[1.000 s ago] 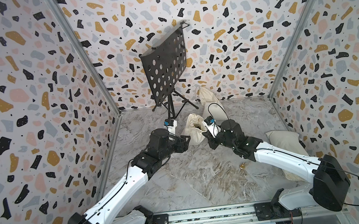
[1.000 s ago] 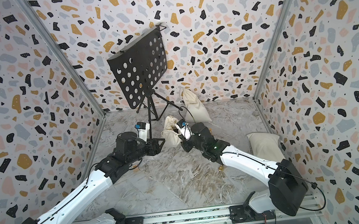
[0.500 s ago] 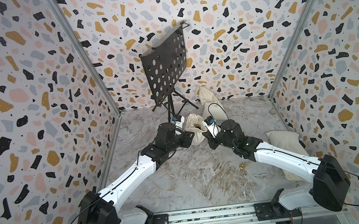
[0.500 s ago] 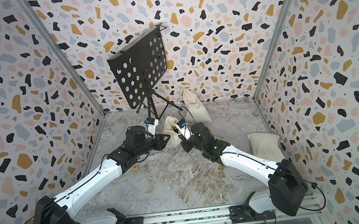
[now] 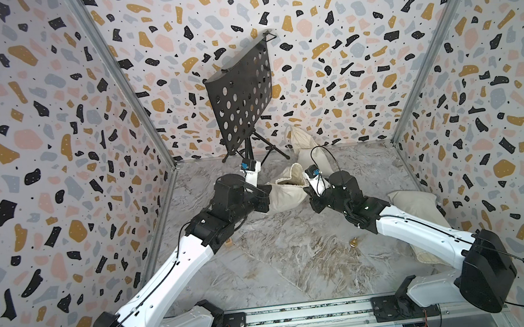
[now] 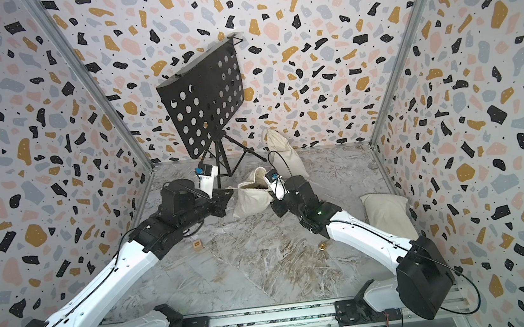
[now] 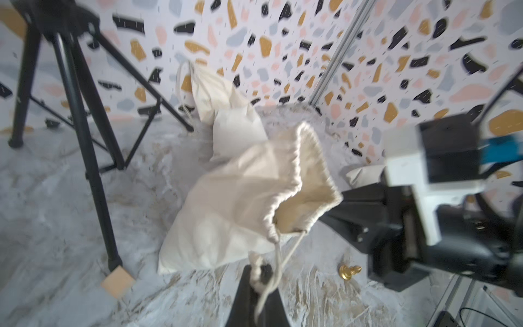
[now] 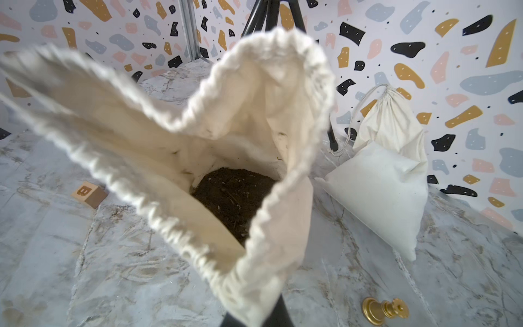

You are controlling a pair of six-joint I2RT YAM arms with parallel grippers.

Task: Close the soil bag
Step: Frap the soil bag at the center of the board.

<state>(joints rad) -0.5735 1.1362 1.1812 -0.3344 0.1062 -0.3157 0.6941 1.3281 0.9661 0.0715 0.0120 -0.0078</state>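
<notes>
Marble-patterned table (image 5: 298, 266) between terrazzo walls (image 5: 51, 126) carries the soil bag (image 5: 285, 192) at its middle, mouth gaping over dark soil (image 8: 235, 195), with the left claw (image 7: 259, 286) pinched shut on the drawstring (image 7: 278, 254) near its knot and the right claw (image 8: 254, 317) shut on the rim cloth opposite. That thin cord could slip from the left claw, or an uneven pull could tip the bag and spill soil. Room is tight behind, where the legs of the music stand (image 5: 240, 97) and a tied bag (image 5: 305, 146) stand near, but open toward the front, save a wooden block (image 6: 197, 243) and a brass piece (image 5: 353, 243).
</notes>
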